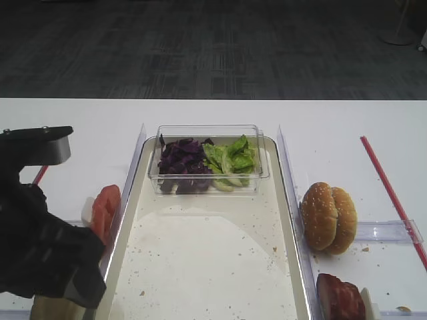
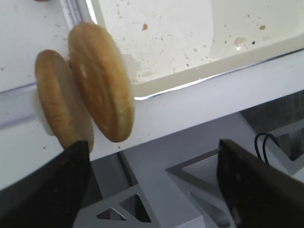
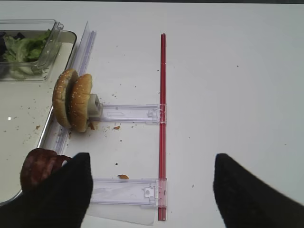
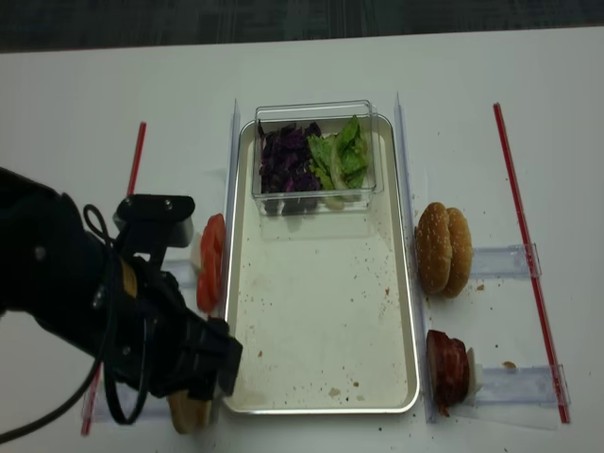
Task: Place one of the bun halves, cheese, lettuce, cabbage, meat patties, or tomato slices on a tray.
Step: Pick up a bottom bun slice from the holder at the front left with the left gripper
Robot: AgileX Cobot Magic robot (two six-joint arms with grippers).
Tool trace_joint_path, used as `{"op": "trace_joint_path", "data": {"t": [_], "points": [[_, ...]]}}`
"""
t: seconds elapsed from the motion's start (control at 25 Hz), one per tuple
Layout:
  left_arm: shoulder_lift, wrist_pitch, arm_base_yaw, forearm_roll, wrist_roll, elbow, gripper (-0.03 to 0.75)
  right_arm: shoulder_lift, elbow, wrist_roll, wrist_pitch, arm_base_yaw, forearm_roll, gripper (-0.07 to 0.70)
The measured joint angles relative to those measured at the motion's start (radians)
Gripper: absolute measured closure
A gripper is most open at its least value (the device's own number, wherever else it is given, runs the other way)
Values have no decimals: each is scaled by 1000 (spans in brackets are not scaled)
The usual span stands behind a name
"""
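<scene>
Two bun halves (image 2: 99, 80) stand on edge in a clear holder beside the tray (image 2: 199, 42), near the table's front edge. My left gripper (image 2: 152, 190) is open just in front of them, its left finger (image 2: 61, 185) at the lower edge of the outer half. One bun half (image 4: 189, 412) peeks out under the left arm (image 4: 113, 311). My right gripper (image 3: 152, 190) is open and empty over the table, right of the meat patties (image 3: 38, 166). Tomato slices (image 4: 209, 262) stand left of the tray (image 4: 321, 311). Cabbage (image 4: 283, 160) and lettuce (image 4: 342, 156) fill a tub. Cheese is out of view.
The clear plastic tub (image 4: 316, 113) sits at the tray's far end. Two sesame buns (image 4: 444, 248) stand on edge right of the tray. Clear plastic rails (image 3: 128, 113) and red strips (image 3: 163, 118) lie on the white table. Crumbs speckle the tray.
</scene>
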Motion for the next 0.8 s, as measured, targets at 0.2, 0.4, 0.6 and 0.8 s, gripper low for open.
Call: {"op": "trace_joint_path", "data": {"t": [0.2,0.4,0.6,0.8], "points": [[0,-2,-34,2,-31,0,207,0,0,0,0,0,0,79],[18,-12,-34,10,-37,0,224,0,0,0,0,0,0,79],[112,-27,-35,10,-37,-2,243,0,0,0,0,0,0,79],[179,-63,-35,12,-37,-9,244,0,0,0,0,0,0,79]]}}
